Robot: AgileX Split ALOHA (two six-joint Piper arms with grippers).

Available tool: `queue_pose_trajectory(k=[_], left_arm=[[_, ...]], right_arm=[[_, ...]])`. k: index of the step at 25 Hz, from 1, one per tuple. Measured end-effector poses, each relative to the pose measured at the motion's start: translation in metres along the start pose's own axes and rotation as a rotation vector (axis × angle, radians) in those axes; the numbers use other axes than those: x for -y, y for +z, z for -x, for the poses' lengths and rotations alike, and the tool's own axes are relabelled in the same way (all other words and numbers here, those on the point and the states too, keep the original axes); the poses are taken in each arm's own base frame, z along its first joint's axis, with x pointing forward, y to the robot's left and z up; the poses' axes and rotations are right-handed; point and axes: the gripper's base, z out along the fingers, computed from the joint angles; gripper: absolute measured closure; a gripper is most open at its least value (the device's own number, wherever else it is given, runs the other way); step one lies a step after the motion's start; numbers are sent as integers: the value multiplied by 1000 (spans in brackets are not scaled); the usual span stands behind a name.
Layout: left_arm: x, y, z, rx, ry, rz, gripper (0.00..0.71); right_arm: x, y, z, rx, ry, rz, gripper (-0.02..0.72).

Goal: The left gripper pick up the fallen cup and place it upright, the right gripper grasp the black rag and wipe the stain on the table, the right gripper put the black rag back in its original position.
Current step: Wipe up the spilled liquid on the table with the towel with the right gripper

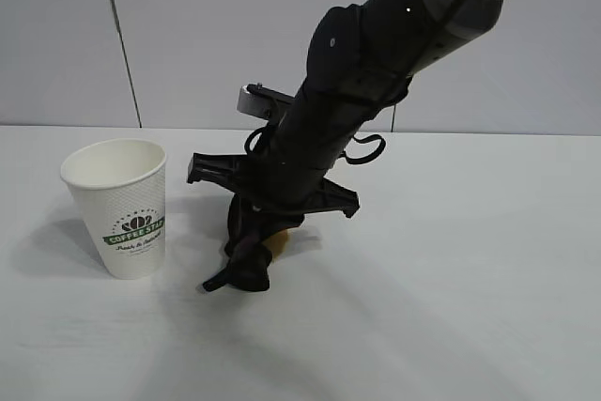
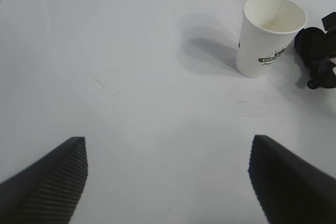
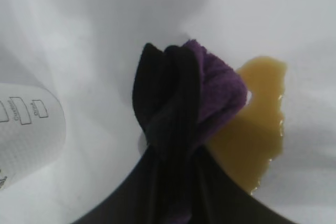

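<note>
Two grippers for you to log, plus three items on the table (image 1: 488, 260).

Left gripper (image 2: 168, 182): seen only from its own wrist camera, fingers (image 2: 52, 177) spread wide with nothing between them, hanging over bare table, well apart from the cup.

Right gripper (image 1: 246, 265): angled steeply down just beside the cup, jaws pinched narrow on the rag (image 3: 184, 114). Your wrist camera shows black cloth with a purple fold bunched between the fingers.

Cup (image 1: 122, 208): standing upright, mouth up, green logo facing the outside camera, at the left of that view.

Rag: held at the table surface, its purple fold touching the near edge of the stain.

Stain (image 3: 260, 124): amber blotch just beside the rag, partly covered by it, close to the cup.
</note>
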Motion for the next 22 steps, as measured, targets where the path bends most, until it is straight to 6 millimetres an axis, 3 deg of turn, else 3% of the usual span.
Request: queue_pose_trajectory(k=[14, 22], left_arm=[[0, 0, 0, 0, 0, 0, 107], [0, 0, 0, 0, 0, 0, 107]], right_arm=[[50, -13, 16, -49, 64, -71, 622], [79, -38, 27, -63, 41, -139, 622]])
